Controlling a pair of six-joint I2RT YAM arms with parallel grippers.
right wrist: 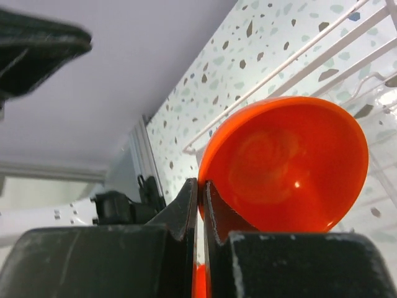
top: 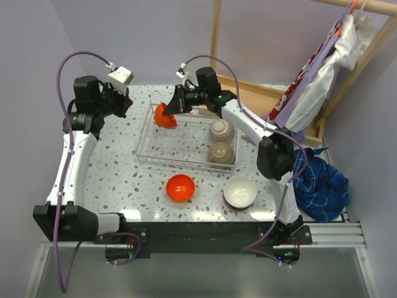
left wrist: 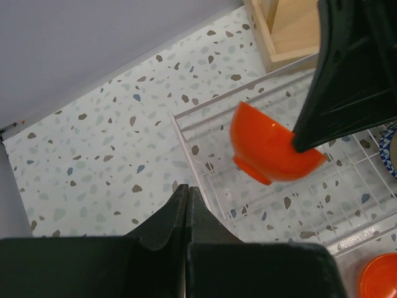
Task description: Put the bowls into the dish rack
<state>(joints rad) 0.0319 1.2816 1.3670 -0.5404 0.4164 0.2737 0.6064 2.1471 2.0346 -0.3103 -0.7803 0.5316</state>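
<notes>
My right gripper [top: 172,110] is shut on the rim of a plain orange bowl [top: 164,116] and holds it tilted over the far left part of the wire dish rack [top: 144,138]. The right wrist view shows the bowl's inside [right wrist: 291,164] with the rim between the fingers. The left wrist view shows its underside [left wrist: 270,149] over the rack [left wrist: 186,133]. A red-patterned bowl [top: 221,130] and a tan-brown bowl [top: 221,153] sit in the rack's right end. A second orange bowl [top: 180,187] and a white bowl [top: 240,192] stand on the table in front. My left gripper [left wrist: 187,189] is shut and empty, left of the rack.
A wooden tray-like frame [top: 257,93] lies behind the rack at the back right. Cloths hang on a wooden stand [top: 322,74] at the right, with a blue cloth [top: 319,180] at the table's right edge. The speckled table [top: 118,174] ends at the black front rail.
</notes>
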